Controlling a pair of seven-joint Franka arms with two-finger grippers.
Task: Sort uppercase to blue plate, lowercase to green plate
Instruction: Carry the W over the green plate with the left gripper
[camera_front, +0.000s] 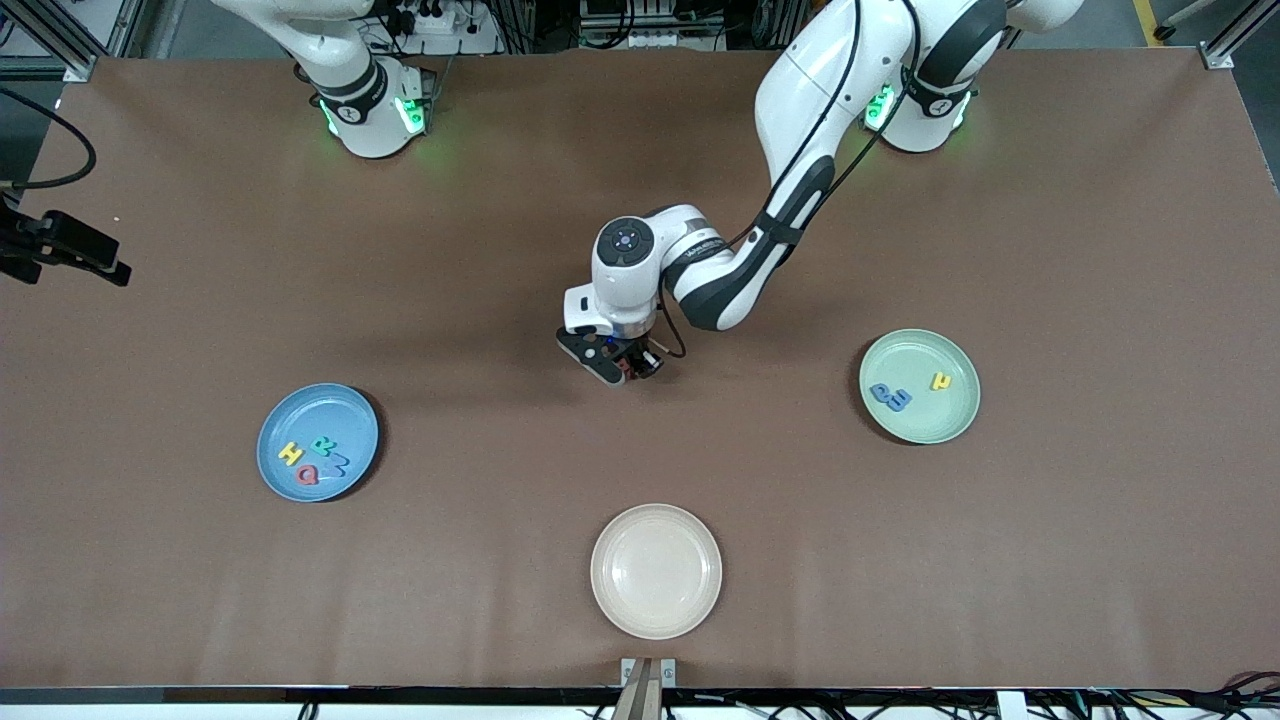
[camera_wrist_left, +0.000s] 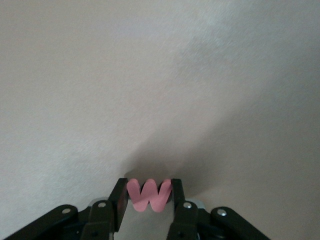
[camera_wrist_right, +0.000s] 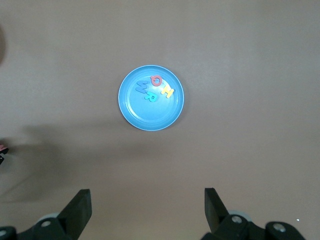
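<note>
1. Left wrist view: left gripper (camera_wrist_left: 149, 196) pinching pink m (camera_wrist_left: 149, 194) between fingertips, apparently just above bare table.
2. Carry level to green plate (camera_front: 952, 418); release low beside blue letters.
3. Right gripper (camera_wrist_right: 148, 206) gaping, empty, waiting over blue plate (camera_wrist_right: 150, 113).

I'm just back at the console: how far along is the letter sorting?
Done: four capitals lie on the blue plate, and three lowercase letters on the green plate. In hand: the left gripper, over bare table, is shut on the pink letter. Left: placing it on the green plate. The right gripper waits open.
</note>
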